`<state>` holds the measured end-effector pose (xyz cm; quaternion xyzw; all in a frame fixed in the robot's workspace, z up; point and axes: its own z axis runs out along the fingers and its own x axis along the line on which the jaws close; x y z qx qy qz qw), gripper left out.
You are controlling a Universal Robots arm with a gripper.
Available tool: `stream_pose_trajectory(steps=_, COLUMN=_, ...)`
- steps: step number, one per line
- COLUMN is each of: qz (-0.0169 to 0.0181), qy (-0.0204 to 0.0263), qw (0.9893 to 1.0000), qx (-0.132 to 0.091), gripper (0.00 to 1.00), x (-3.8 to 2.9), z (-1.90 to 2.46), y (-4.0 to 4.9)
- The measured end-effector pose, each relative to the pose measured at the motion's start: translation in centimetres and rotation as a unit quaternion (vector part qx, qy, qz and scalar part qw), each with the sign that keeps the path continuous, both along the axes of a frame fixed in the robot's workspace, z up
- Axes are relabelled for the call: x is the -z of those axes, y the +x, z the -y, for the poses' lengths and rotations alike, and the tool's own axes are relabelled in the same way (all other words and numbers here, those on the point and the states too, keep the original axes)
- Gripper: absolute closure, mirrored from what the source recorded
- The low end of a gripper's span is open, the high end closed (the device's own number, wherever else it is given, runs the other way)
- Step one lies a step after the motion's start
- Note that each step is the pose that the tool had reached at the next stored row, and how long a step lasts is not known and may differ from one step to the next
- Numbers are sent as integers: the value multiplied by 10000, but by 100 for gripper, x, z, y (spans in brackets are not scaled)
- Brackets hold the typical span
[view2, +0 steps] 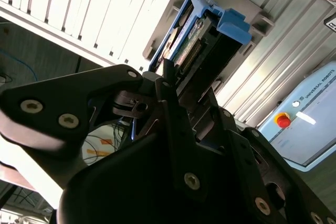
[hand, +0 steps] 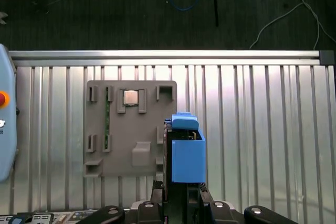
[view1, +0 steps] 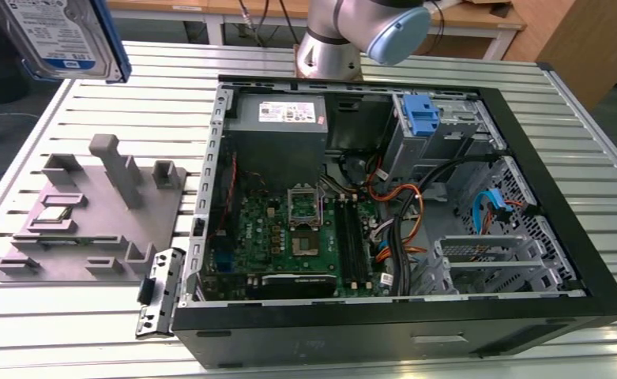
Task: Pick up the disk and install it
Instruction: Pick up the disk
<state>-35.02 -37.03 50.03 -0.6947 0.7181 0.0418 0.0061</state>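
So the pick-up part looks done, and the carry-over toward the install is the step judged to be in hand. The disk (view1: 61, 39), a flat rectangular silver-metal hard drive with a white and blue label and blue plastic side rails, is held up in the air at the exterior view's far left. It's off the slatted metal table (view1: 77, 332) and well apart from the open black computer case (view1: 592, 260).

In the second wrist view the black gripper (view2: 184, 85) is seen with its jaws clamped on the disk's two flat faces, so it's gripped, not just touched. In the first wrist view the disk is seen edge-on, above the edge of the grey plastic fixture plate (hand: 131, 129) with its upright slots.

Nothing is seated yet. Probably a clean install calls for the disk to be brought across to the drive bay by the blue plastic bracket (view1: 419, 118) inside the case. It would also have to be lined up square with the bay, clear of the loose cables nearby.

Orientation: the long axis is stood roughly upright, slightly tilted, running from the gripper toward the table. The label face is turned toward the exterior camera, with a blue rail along the exterior view's right edge.
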Motion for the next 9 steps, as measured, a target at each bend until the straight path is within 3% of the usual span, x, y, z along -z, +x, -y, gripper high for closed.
stream_pose_trajectory(steps=9, qz=0, qy=0, qw=10000, qx=0, gripper=65, x=1, z=0, y=169)
